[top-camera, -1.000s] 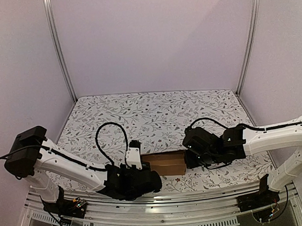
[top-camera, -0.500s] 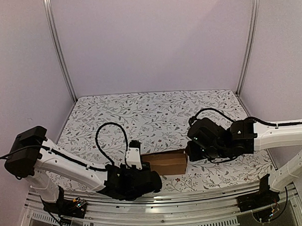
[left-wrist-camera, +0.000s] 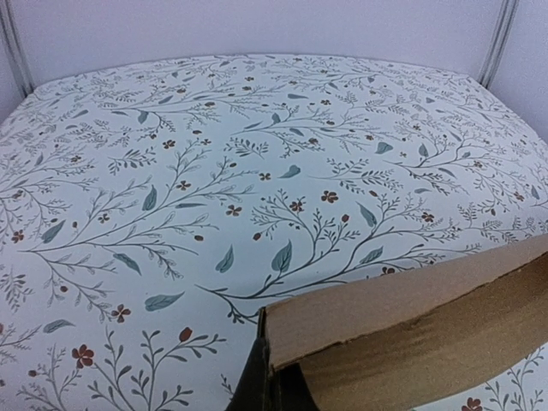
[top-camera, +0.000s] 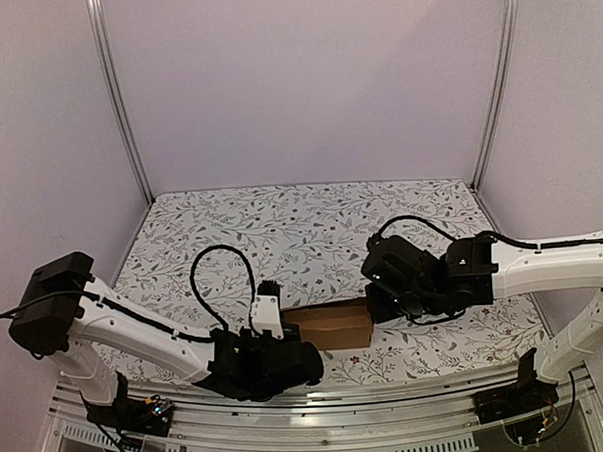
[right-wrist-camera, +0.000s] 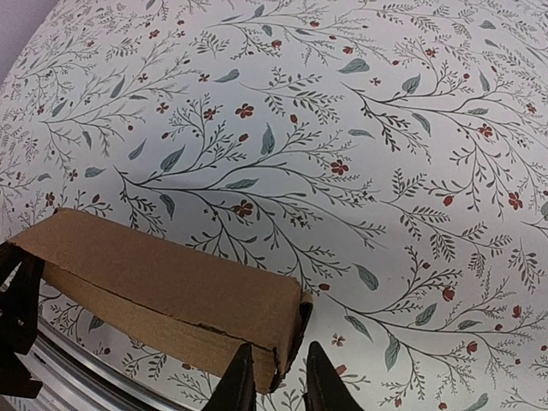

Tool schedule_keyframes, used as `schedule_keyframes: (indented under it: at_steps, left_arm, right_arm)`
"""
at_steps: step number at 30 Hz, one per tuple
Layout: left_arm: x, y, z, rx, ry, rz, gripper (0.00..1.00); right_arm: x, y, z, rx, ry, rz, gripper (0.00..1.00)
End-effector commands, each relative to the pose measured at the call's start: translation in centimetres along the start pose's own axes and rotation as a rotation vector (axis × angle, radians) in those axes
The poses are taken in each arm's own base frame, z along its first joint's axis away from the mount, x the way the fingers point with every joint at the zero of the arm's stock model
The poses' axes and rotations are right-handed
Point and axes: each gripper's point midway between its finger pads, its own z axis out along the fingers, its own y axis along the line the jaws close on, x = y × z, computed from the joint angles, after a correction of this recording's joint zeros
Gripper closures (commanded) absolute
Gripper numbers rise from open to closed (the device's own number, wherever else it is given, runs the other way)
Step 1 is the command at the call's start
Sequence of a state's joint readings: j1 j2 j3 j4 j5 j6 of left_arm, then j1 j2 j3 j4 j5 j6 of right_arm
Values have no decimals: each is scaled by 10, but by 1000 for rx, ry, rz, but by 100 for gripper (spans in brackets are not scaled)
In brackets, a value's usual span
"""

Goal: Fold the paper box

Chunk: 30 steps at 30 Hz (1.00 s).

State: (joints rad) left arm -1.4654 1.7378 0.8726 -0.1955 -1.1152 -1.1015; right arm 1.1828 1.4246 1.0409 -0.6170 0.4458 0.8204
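Observation:
The paper box (top-camera: 329,326) is a slim brown cardboard box lying on the flowered table cover, near the front edge. My left gripper (top-camera: 289,334) is at its left end. In the left wrist view the dark fingers (left-wrist-camera: 261,377) of my left gripper (left-wrist-camera: 272,360) are shut on the box's (left-wrist-camera: 428,325) corner edge. My right gripper (top-camera: 371,309) is at the right end. In the right wrist view my right gripper (right-wrist-camera: 279,344) stands slightly open, its fingers straddling the box's (right-wrist-camera: 171,274) end corner, with a loose end flap (right-wrist-camera: 301,321) between them.
The flowered cover (top-camera: 312,226) stretches behind the box to the back wall. Metal posts (top-camera: 116,94) stand at the back corners. A metal rail (top-camera: 311,441) runs along the front edge, just below the box.
My right gripper drew back to the right, then came back left to the box's end, and its jaws parted. The left arm and the box have stayed put.

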Motion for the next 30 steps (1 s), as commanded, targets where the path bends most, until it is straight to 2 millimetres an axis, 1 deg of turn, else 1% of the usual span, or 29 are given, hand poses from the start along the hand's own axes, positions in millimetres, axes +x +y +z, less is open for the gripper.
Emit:
schedule_keyframes:
  at_steps: [1,6,11,14,17,19,24,30]
  left_arm:
    - [73,16,-3,21,246,195,100]
    - [73,16,-3,21,245,196,100]
    - [73,16,-3,20,247,195,100]
    - [74,17,-3,19,248,195,100]
    - [73,16,-3,20,246,196,100]
    - [73,16,-3,18,247,196,100]
    - [74,19,-3,12,249,193,100]
    - [73,19,-4,11,249,188,100]
  right_arm:
    - [-2,-1,2,29,-6,-30,82]
    - [2,-2,8,45,7,-47,86]
    - [4,0,13,48,11,-55,87]
    - [2,2,14,45,4,-56,91]
    - [3,3,16,45,4,-70,100]
    - [5,4,19,42,12,-75,100]
    - [20,1,26,48,23,-79,100]
    - [40,-6,28,76,16,-81,100]
